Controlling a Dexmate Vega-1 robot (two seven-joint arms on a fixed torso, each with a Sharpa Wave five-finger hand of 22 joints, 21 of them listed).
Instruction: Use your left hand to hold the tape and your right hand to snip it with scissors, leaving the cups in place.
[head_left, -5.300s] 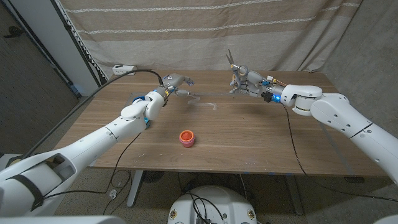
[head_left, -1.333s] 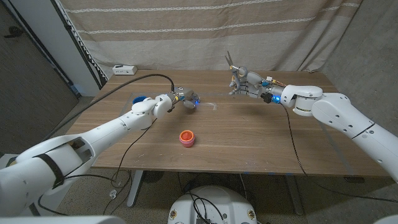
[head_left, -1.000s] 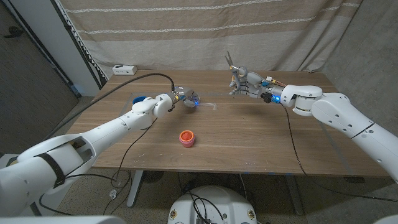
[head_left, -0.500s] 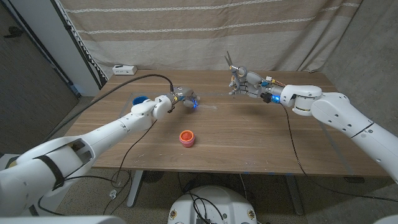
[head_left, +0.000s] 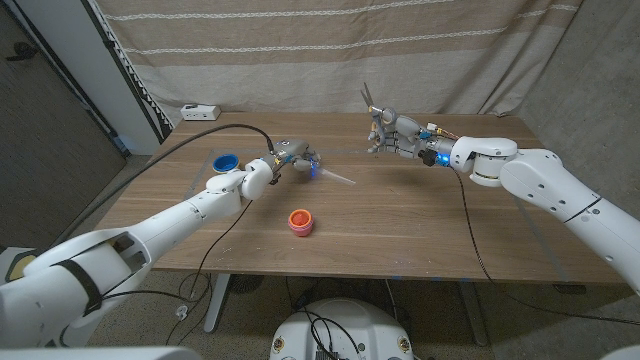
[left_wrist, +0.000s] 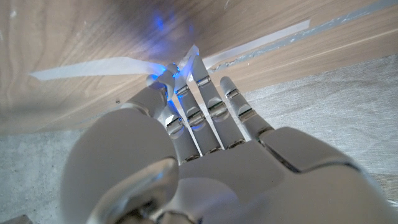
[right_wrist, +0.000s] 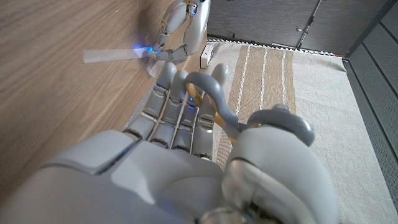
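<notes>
- Tape (head_left: 338, 178): one clear strip, pinched at its end by the left hand (head_left: 290, 157) and still on the bench (head_left: 420, 230) at far middle-left, free end trailing right.
- To do this step well, I'd get the strip taut and raised so the blades can close across it.
- Right hand (head_left: 395, 135), far right, grasps one pair of scissors (head_left: 372, 103), blades up, well apart from the tape.
- Two cups: blue cup (head_left: 226, 162) far left, red cup (head_left: 300, 221) near middle; steer clear of both.
</notes>
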